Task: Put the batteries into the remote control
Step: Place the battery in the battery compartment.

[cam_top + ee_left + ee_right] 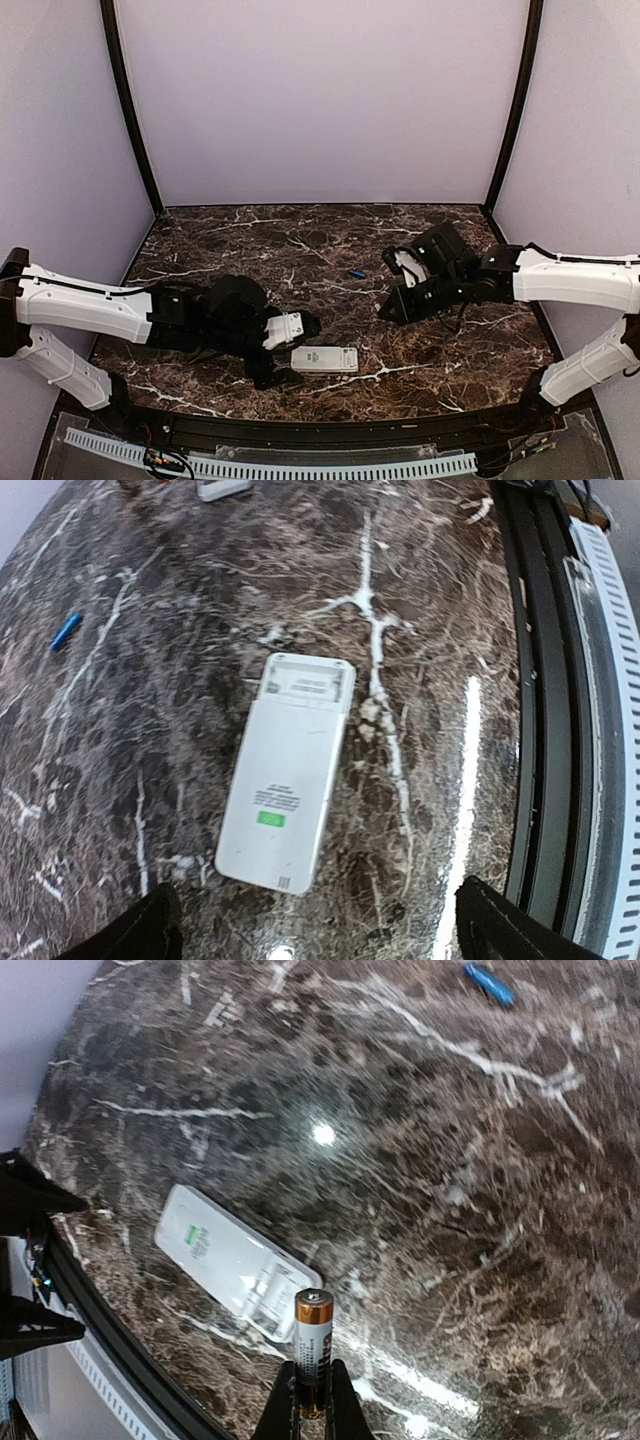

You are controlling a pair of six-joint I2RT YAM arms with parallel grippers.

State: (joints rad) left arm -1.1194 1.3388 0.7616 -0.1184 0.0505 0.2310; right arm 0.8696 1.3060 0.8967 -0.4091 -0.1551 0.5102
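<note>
Near the front edge of the desk, the remote lies face down, its bay uncovered and apparently empty. Left gripper hangs over the remote, jaws spread wide with nothing between them. Right gripper is raised over the right half of the desk, jaws closed on a black battery, which stands upright, gripped at its lower end, copper cap upward. A blue battery lies loose on the desk between the arms, well apart from the remote.

Judged stage: one battery in hand, insertion not begun.

Risks:
- The black battery is pinched only near one end, so pressing it against a spring contact could pivot it or squeeze it out of the jaws.
- It stands upright while the bay lies flat, so a poor tilt could jam it on the bay's rim.
- The remote is unheld and may skate on the glossy desk.
- Polarity could be reversed, the bay markings being unreadable.
- The blue battery, being round, could roll if brushed.
</note>
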